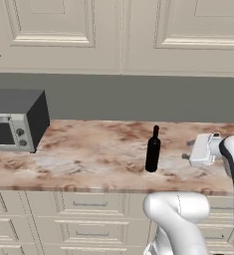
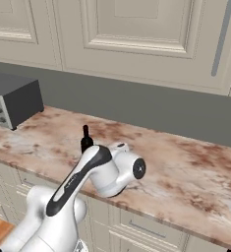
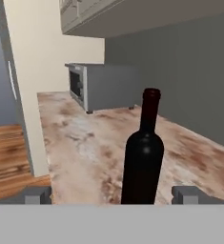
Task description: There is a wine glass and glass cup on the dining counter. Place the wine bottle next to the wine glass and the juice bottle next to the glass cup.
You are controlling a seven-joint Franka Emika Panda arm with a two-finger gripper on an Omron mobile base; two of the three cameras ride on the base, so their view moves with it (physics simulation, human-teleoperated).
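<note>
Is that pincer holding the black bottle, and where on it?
Nothing is held. The pincer stands open with the wine bottle upright ahead of its fingertips, not clamped.

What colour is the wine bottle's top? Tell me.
Dark red, on the black wine bottle; clearest in the hand view.

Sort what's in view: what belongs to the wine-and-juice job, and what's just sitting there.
Job:
wine bottle, upright on the worktop
claw, open, lined up on the bottle

Just there:
toaster oven
marbled worktop
wall cabinets
</note>
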